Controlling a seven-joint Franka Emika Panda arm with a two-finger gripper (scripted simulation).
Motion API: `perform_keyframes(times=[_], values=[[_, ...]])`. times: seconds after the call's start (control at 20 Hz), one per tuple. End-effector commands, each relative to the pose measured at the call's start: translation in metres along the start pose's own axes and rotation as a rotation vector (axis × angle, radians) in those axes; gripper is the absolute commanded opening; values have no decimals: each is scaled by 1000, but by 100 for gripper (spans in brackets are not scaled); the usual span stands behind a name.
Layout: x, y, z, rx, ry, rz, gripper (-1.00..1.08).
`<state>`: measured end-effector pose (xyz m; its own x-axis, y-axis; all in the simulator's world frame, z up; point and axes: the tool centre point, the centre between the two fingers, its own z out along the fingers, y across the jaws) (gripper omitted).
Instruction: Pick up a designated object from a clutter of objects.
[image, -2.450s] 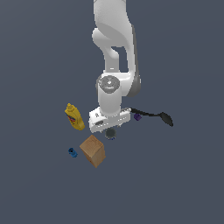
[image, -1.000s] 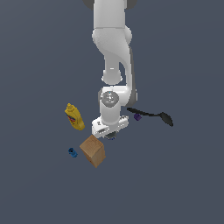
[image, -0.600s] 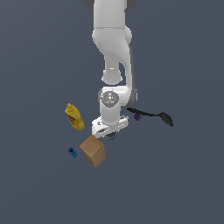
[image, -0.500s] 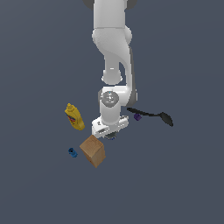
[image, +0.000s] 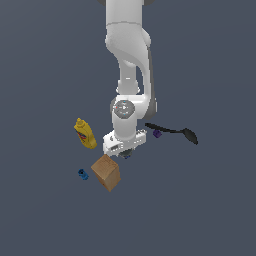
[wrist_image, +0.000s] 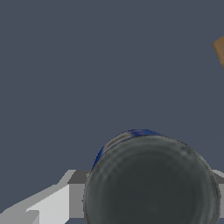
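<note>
The small can (wrist_image: 151, 183) has a dark grey top and a blue side. It fills the near part of the wrist view. My gripper (wrist_image: 151, 194) stands over it, with a grey finger (wrist_image: 76, 192) against one side and the other finger at the opposite side. In the exterior view the gripper (image: 125, 151) is down near the floor, and only a dark sliver of the can (image: 127, 155) shows under it. The can is just off the floor. The gripper is shut on the can.
A brown cardboard box (image: 106, 171) lies just in front of the gripper, and its corner shows in the wrist view (wrist_image: 220, 49). A yellow bottle (image: 85, 133) and a tiny blue block (image: 82, 174) are on the exterior view's left. A black spoon (image: 172, 131) and a purple piece (image: 157, 133) are on the right.
Since 2.5 s ago the arm has come down over the can, which now hides under the hand. In the last second the hand rose slightly.
</note>
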<state>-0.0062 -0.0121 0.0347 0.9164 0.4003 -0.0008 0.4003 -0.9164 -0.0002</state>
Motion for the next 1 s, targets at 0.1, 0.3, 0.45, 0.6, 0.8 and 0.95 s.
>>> perform_keyframes(times=[0.1,0.3,0.45,0.6,0.8,0.95], values=[[1,7,-27,-1,2,0,-100],[2,15,-61,-1,2,0,-100],[3,22,-90,0,2,0,-100],[4,30,-123,0,2,0,-100],[6,40,-165,0,2,0,-100],[7,48,-196,0,2,0,-100]])
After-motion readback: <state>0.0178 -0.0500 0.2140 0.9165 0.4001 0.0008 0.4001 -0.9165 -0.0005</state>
